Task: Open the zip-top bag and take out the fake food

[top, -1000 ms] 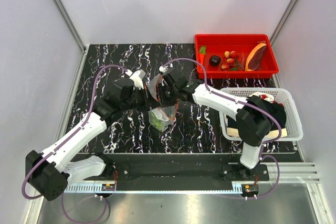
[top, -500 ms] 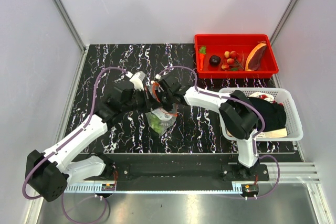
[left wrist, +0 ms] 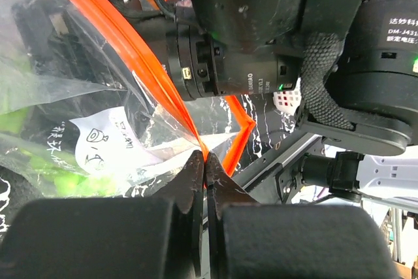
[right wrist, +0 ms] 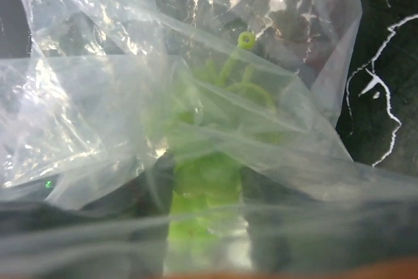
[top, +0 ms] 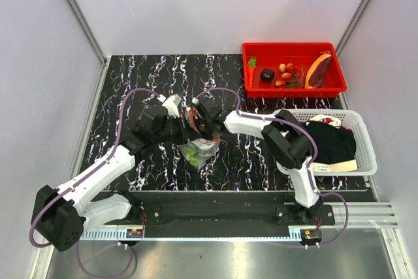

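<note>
The zip-top bag (top: 196, 151) hangs low over the black marbled table between my two grippers. My left gripper (left wrist: 205, 161) is shut on its orange-red zip strip (left wrist: 130, 44); the white label (left wrist: 108, 142) shows to the left of the jaws. My right gripper (top: 201, 135) is inside the bag's mouth. In the right wrist view, through the clear plastic (right wrist: 98, 96), a green leafy piece (right wrist: 206, 181) of fake food shows; the gripper is partly open and still closing. The left gripper (top: 185, 121) is just left of the right one.
A red bin (top: 294, 91) at the back right holds a carrot (top: 250, 70), a dark purple piece (top: 267, 75), red tomatoes (top: 287, 73) and an orange wedge (top: 318, 71). A white mesh basket (top: 367, 161) with a dark item stands at the right.
My right arm has swung left and its gripper has gone down into the bag's mouth. The bag has shifted slightly left and sagged. The left gripper keeps its hold.
</note>
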Controlling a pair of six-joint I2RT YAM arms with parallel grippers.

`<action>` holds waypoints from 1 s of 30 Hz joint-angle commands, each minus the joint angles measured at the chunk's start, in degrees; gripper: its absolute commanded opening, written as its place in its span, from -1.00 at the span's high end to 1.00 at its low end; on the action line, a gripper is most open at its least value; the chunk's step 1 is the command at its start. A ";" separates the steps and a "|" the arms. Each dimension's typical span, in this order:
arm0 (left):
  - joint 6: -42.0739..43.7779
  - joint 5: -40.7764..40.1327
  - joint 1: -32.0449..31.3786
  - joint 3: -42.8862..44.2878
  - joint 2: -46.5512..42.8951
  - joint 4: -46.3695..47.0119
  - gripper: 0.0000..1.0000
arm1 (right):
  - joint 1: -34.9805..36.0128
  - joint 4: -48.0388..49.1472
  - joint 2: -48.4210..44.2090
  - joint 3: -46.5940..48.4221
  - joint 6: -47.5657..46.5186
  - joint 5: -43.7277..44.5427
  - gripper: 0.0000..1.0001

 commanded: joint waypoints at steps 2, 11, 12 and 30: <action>0.60 -0.16 -0.27 -0.60 -1.67 1.72 1.00 | 0.26 1.16 0.39 0.35 -0.36 0.51 0.36; 4.02 -6.66 -0.10 0.72 -4.57 -3.90 1.00 | 0.88 -1.12 -11.20 -2.10 -1.85 -0.81 0.81; 4.55 -7.80 -0.10 0.89 -4.74 -5.04 1.00 | 0.96 -1.82 -12.61 -2.37 -2.03 -0.90 0.81; 7.80 -11.23 0.08 2.74 -9.75 -11.46 1.00 | 1.84 -11.14 -28.00 1.93 -9.59 7.80 0.90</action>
